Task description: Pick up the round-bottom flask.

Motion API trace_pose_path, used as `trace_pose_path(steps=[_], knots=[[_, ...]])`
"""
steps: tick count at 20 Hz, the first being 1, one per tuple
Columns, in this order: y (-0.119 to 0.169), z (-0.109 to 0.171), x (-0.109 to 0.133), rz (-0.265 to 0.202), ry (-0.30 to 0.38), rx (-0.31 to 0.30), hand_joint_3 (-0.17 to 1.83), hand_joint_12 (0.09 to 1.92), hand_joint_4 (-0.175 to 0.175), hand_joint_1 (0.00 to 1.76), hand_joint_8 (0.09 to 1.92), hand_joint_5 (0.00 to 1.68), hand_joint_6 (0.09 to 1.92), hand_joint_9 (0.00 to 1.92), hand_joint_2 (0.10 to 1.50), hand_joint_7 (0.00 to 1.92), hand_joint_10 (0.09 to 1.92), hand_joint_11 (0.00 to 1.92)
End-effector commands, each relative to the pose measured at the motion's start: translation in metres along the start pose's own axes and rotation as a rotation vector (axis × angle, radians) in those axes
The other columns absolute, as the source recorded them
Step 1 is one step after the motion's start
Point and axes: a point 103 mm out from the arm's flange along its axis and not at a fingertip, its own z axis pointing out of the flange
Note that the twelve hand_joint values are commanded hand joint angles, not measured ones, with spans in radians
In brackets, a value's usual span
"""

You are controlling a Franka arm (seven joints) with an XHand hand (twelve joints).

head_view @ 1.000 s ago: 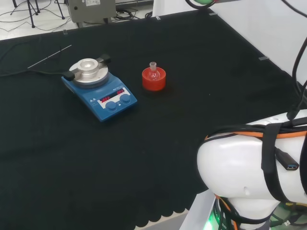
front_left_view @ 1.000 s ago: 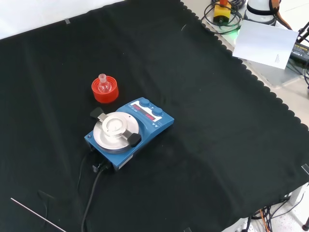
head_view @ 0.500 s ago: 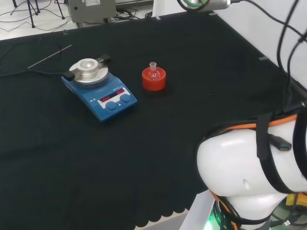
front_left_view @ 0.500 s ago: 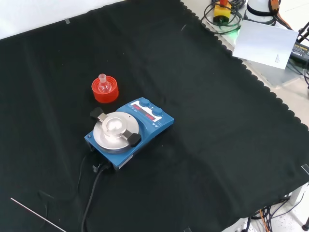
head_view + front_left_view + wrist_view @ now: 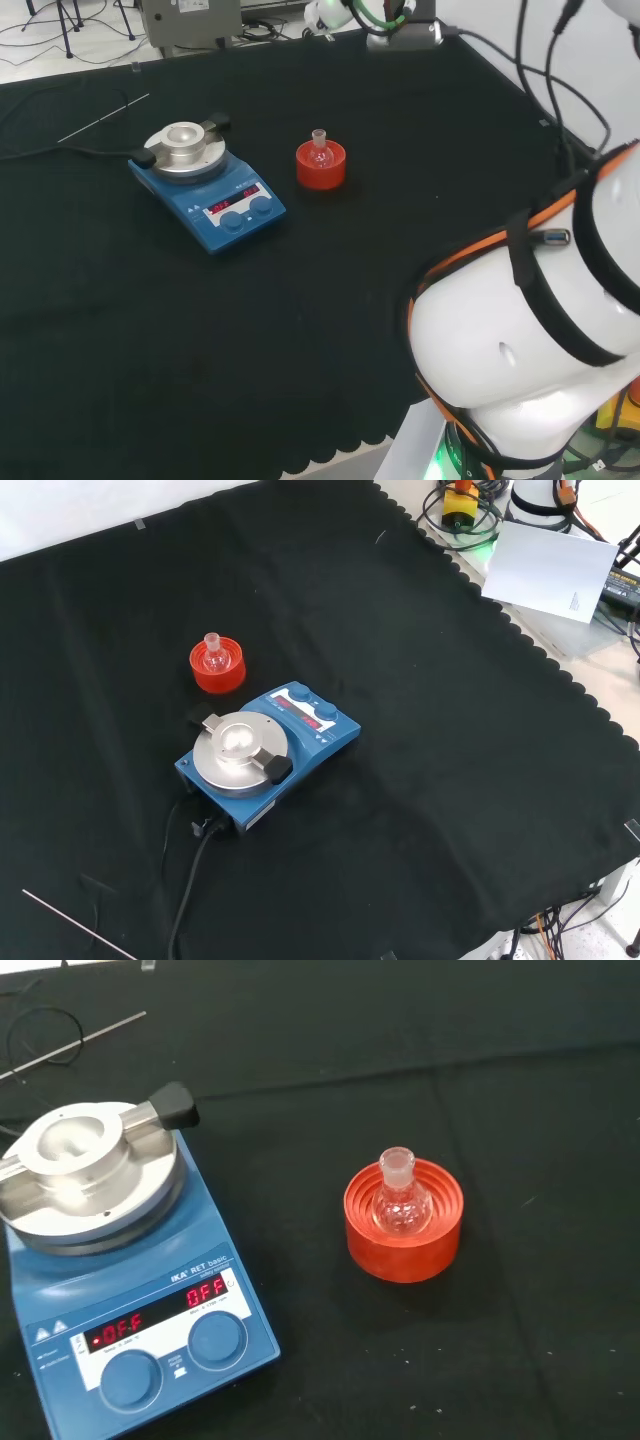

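Small clear flask (image 5: pixel 400 1200) sits upright in red ribbed stand (image 5: pixel 402 1222) on black surface (image 5: pixel 450 780), just beside blue hotplate (image 5: pixel 120 1290). Can't tell hand state.

From my remote seat, the arm's big link (image 5: pixel 520 350) bulks glossy white and rounded at the head view's lower right, crossed by black straps with an orange cable along one edge. Thin black cables (image 5: pixel 540 90) loop at upper right. At top centre, a white part (image 5: pixel 375 15) carries green-ringed black cabling.
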Motion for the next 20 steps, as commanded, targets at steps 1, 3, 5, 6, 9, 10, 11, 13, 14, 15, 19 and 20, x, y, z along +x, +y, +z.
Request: trace_pose_path(steps=[1, 3, 5, 6, 9, 10, 11, 13, 14, 15, 19, 20], knots=[[0.082, 0.038, -0.022, -0.018, 0.07, -0.041, 0.31, 1.36, -0.013, 0.57, 0.52, 0.4, 0.09, 0.32, 1.0, 0.17, 0.64, 0.02], [0.092, 0.049, -0.025, -0.018, 0.082, -0.03, 0.35, 1.36, -0.014, 0.57, 0.53, 0.41, 0.09, 0.33, 0.97, 0.18, 0.63, 0.02], [0.1, 0.06, -0.028, -0.013, 0.099, -0.018, 0.38, 1.36, -0.015, 0.57, 0.54, 0.42, 0.09, 0.34, 0.95, 0.18, 0.63, 0.03], [0.105, 0.066, -0.029, -0.011, 0.111, -0.014, 0.39, 1.36, -0.015, 0.57, 0.54, 0.43, 0.09, 0.34, 0.93, 0.18, 0.63, 0.03], [0.114, 0.081, -0.033, -0.017, 0.12, -0.009, 0.4, 1.36, -0.017, 0.59, 0.54, 0.44, 0.09, 0.35, 0.91, 0.18, 0.63, 0.03], [0.118, 0.086, -0.034, -0.02, 0.122, -0.008, 0.4, 1.36, -0.018, 0.6, 0.54, 0.44, 0.09, 0.35, 0.9, 0.18, 0.63, 0.03], [0.121, 0.09, -0.035, -0.033, 0.116, -0.012, 0.4, 1.36, -0.018, 0.61, 0.54, 0.44, 0.09, 0.35, 0.89, 0.18, 0.64, 0.03], [0.126, 0.098, -0.036, -0.043, 0.099, -0.023, 0.4, 1.36, -0.019, 0.66, 0.54, 0.45, 0.09, 0.35, 0.85, 0.18, 0.64, 0.03], [0.129, 0.101, -0.036, -0.043, 0.099, -0.019, 0.42, 1.36, -0.019, 0.69, 0.54, 0.45, 0.09, 0.35, 0.82, 0.18, 0.63, 0.03], [0.131, 0.105, -0.036, -0.044, 0.101, -0.018, 0.44, 1.36, -0.019, 0.71, 0.54, 0.46, 0.09, 0.35, 0.8, 0.18, 0.63, 0.02], [0.141, 0.122, -0.038, -0.042, 0.125, -0.006, 0.51, 1.36, -0.019, 0.75, 0.55, 0.5, 0.09, 0.36, 0.74, 0.19, 0.63, 0.02], [0.144, 0.127, -0.038, -0.041, 0.127, 0.004, 0.52, 1.36, -0.019, 0.76, 0.55, 0.5, 0.09, 0.36, 0.73, 0.19, 0.63, 0.02]])
